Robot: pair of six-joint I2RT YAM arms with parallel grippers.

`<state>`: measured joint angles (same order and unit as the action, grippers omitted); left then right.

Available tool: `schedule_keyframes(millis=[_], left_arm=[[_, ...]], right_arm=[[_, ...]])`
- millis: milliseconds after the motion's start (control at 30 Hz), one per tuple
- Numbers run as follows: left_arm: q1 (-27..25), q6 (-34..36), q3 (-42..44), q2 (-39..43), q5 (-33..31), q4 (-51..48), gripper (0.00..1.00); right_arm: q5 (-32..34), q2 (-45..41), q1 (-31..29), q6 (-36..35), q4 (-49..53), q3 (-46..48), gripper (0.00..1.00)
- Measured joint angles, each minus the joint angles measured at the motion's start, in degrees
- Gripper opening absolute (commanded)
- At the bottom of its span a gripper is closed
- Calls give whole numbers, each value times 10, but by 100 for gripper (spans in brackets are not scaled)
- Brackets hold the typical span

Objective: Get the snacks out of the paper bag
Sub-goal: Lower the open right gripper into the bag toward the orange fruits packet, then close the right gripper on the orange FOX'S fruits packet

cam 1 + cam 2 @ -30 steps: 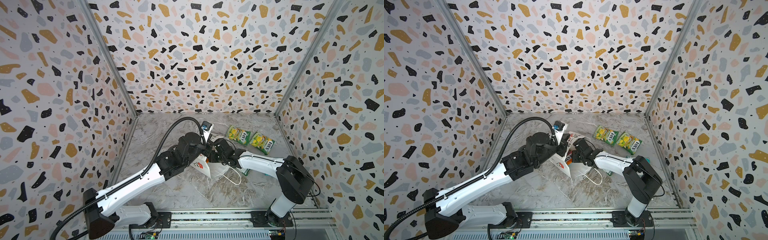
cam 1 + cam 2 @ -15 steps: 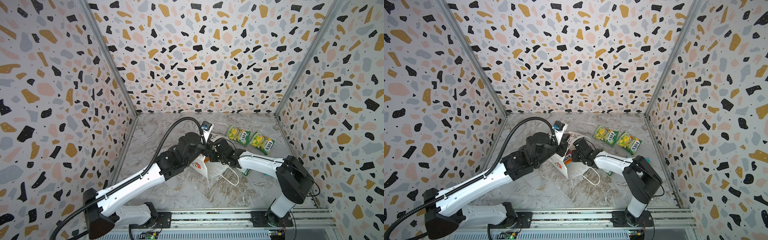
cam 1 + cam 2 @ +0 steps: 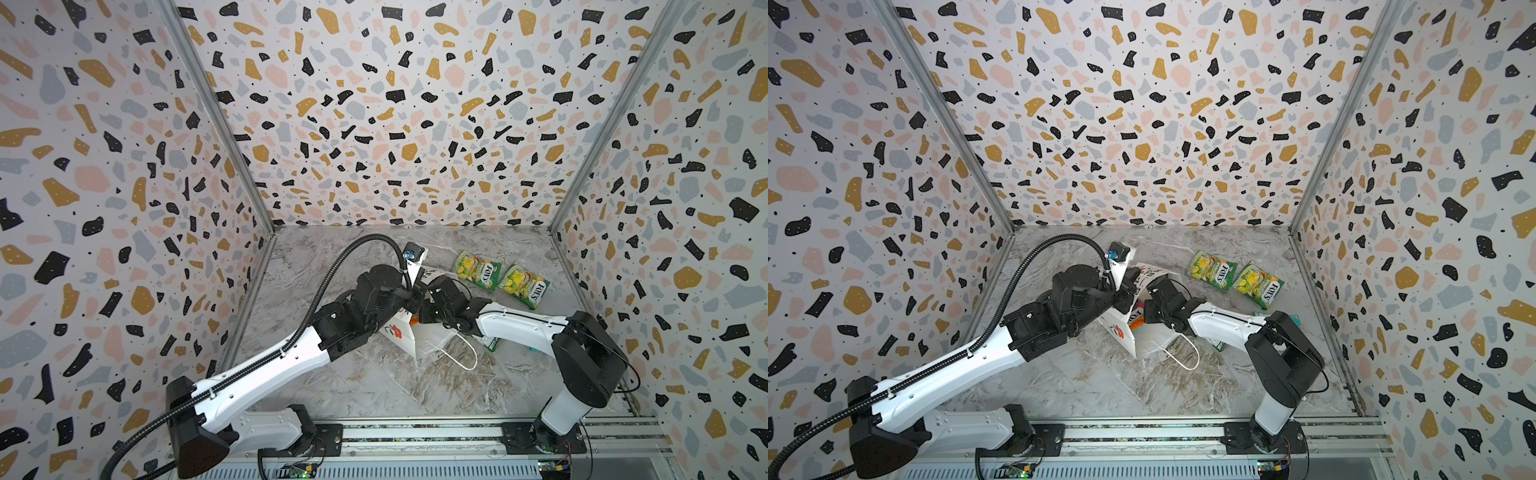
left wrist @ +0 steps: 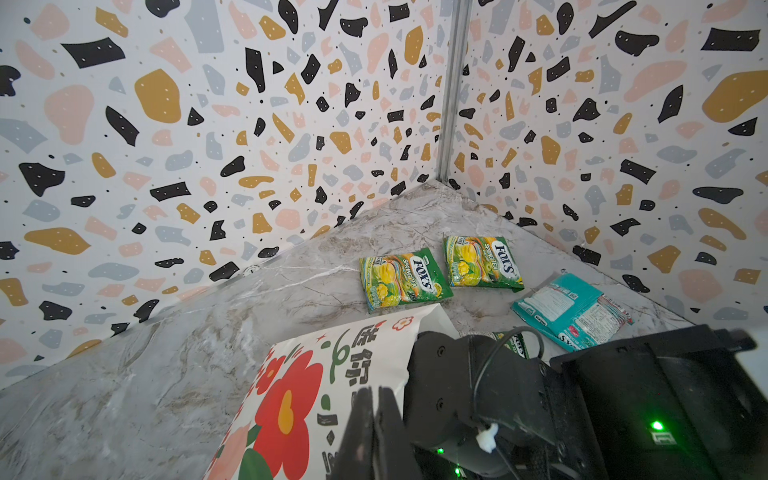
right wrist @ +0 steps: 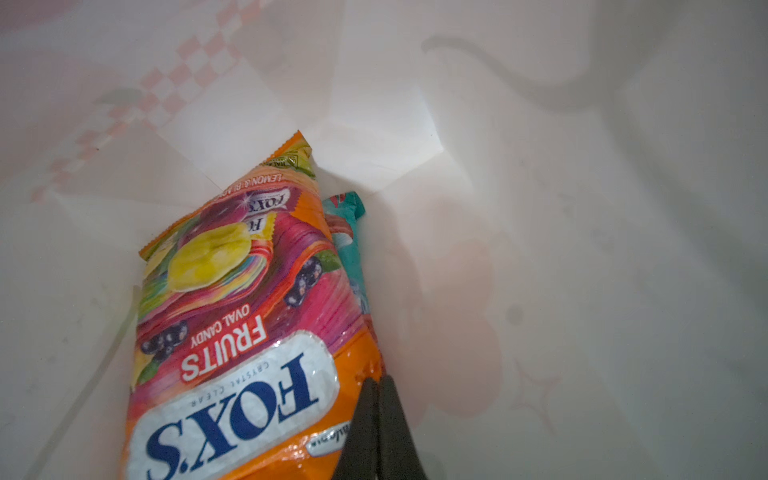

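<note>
The right gripper [image 5: 376,401] pinched an orange FOX'S pouch [image 5: 249,316] inside the paper bag [image 4: 299,374]; the left gripper [image 4: 374,413] clamped its rim.

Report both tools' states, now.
Left tool: closed, pinching the rim of the white flower-printed paper bag.
Right tool: closed on the orange glossy candy pouch inside it.

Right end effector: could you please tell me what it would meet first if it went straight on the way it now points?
The right end effector, shut on the orange pouch in the paper bag, points toward the teal pouch behind; that probably comes first, then the bag's folded bottom. Depth is unclear.
</note>
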<state>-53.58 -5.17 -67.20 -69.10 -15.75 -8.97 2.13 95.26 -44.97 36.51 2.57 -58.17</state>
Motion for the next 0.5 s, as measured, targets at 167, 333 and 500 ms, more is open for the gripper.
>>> schedule_keyframes(millis=[167,333,500], left_arm=[[0,0,0,0,-2,0,0],[0,0,0,0,-11,0,0],[0,0,0,0,-22,0,0]], right_arm=[[-24,-40,0,-17,-37,35,0],[-56,-87,0,-34,-73,61,0],[-77,-129,0,-50,-90,71,0]])
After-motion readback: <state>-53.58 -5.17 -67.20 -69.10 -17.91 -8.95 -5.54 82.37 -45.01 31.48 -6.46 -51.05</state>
